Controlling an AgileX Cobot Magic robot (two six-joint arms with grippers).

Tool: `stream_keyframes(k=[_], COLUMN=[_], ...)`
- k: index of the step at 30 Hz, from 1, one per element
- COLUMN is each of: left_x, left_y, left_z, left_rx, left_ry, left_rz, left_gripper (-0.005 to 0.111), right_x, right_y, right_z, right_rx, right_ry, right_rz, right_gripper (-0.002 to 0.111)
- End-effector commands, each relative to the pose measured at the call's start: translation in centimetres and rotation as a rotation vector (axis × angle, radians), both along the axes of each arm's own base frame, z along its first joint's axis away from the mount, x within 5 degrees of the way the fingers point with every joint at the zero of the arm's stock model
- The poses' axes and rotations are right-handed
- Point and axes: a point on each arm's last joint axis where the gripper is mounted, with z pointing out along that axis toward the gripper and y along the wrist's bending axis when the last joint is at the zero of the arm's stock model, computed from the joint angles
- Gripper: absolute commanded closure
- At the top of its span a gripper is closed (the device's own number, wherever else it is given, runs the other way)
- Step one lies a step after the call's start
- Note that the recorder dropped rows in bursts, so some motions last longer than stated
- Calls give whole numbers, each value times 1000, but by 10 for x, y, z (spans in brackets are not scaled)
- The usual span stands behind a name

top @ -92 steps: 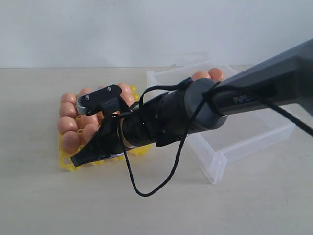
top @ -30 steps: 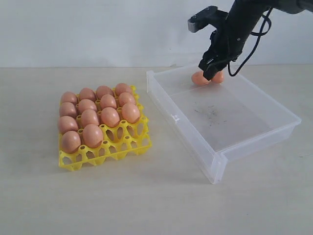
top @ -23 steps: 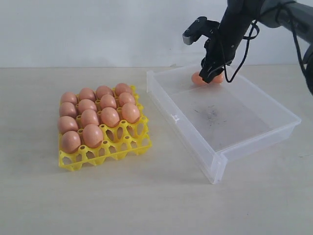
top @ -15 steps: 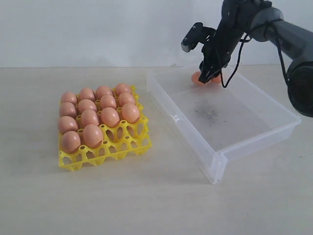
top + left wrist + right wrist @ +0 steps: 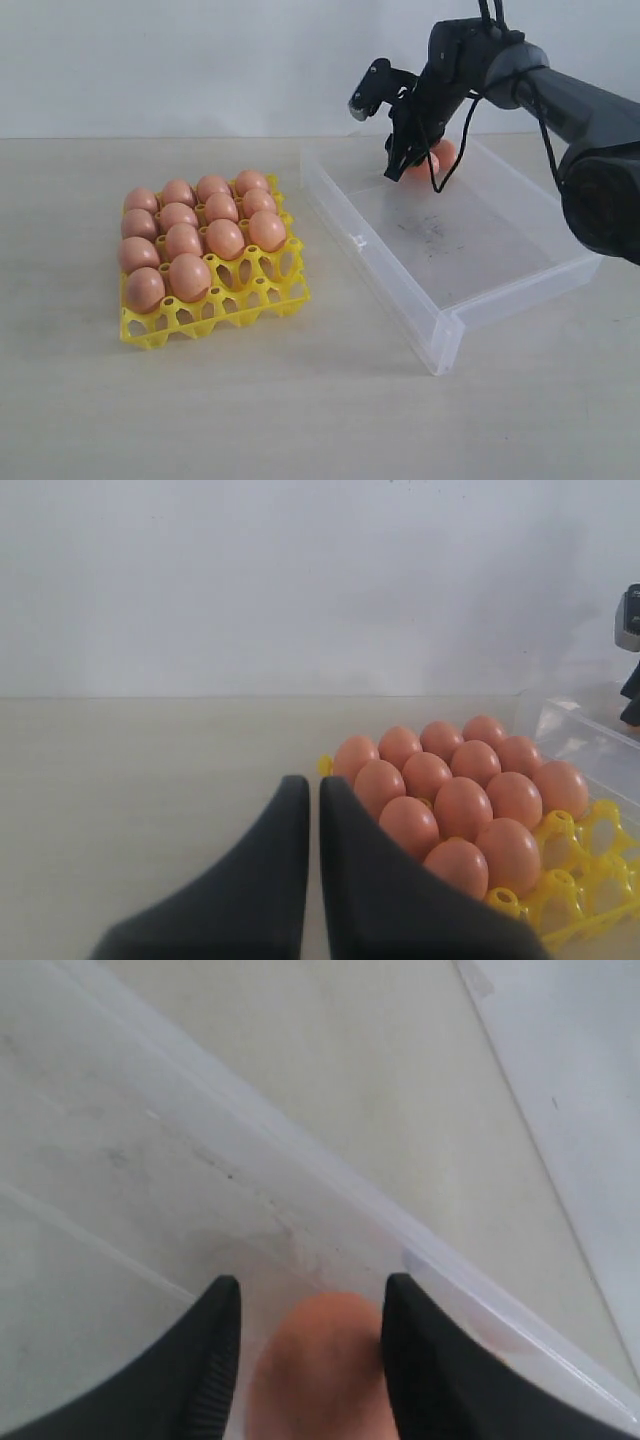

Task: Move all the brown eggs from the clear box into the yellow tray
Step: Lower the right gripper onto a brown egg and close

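Several brown eggs [image 5: 185, 240] fill most of the yellow tray [image 5: 262, 300] on the left; its front cells stand open. In the far corner of the clear box [image 5: 470, 245] my right gripper [image 5: 398, 165] reaches down around one brown egg [image 5: 424, 165], with a second egg [image 5: 445, 151] just behind. In the right wrist view that egg [image 5: 320, 1370] fills the gap between the two black fingers of the right gripper [image 5: 312, 1295], against the box wall [image 5: 330, 1190]. My left gripper [image 5: 314, 785] is shut and empty, beside the tray's eggs [image 5: 460, 800].
The box floor carries dark scuffs [image 5: 432, 232] and has a small clasp [image 5: 357, 241] on its near side wall. Bare beige tabletop [image 5: 300, 400] lies in front of the tray and box. A white wall stands behind.
The right gripper has moved right from over the tray into the box's far corner and opened partway around the nearer egg. The tray's eggs have not moved.
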Motion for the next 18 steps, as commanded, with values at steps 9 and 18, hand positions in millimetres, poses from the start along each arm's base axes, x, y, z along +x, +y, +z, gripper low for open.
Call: stream_keyframes(k=[9, 18], left_x=[0, 0], left_y=[0, 0], left_z=[-1, -1], left_rx=[0, 0], left_ry=[-4, -4], left_rz=[-1, -1], left_gripper=[103, 103], right_x=[3, -1], right_y=[-16, -27], right_z=[15, 27], right_rx=[119, 245], right_ry=[24, 114], right_rz=[-284, -468], right_gripper=[69, 69])
